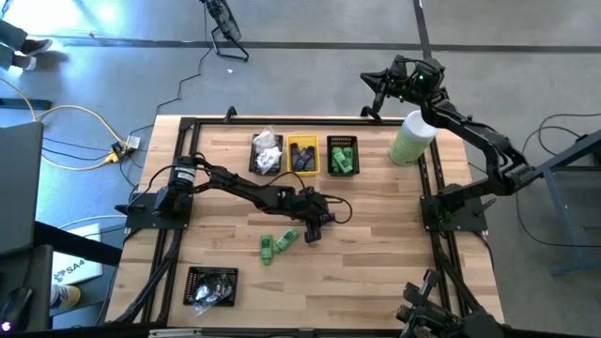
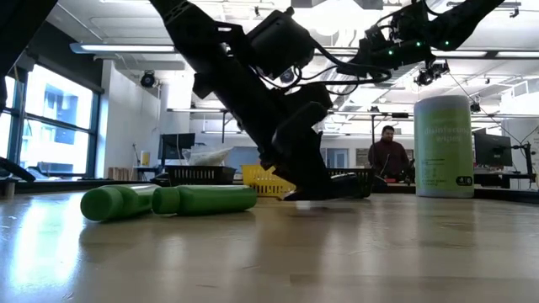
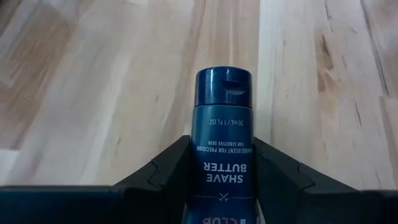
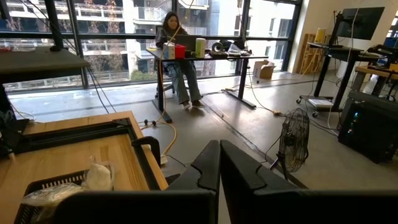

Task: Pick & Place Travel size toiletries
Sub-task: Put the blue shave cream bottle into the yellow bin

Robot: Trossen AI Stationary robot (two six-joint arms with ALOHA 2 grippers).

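Observation:
A dark blue tube (image 3: pixel 222 124) labelled "Shave Butter" sits between the fingers of my left gripper (image 3: pixel 224 146), which is shut on it near the table's middle (image 1: pixel 315 225). Two bright green bottles (image 1: pixel 279 243) lie on their sides on the table just left of and nearer than that gripper, also seen in the low view (image 2: pixel 168 200). My right gripper (image 4: pixel 219 168) is shut on nothing and held high beyond the table's far right corner (image 1: pixel 377 86). My left gripper pinches the tube's body by its two sides (image 3: pixel 198 163) between the two fingers. The fingers slant down from the table's left side and lie along the tube. The cap end (image 3: pixel 224 86) sticks out past the fingertips. Whether the tube is clear of the table, I cannot tell.
Along the far edge stand a black bin with white packets (image 1: pixel 267 153), a yellow bin (image 1: pixel 302 155) and a black bin with green bottles (image 1: pixel 342 155). A big pale-green cylinder (image 1: pixel 411 139) stands at the far right. Another black bin (image 1: pixel 211 284) sits near the front left.

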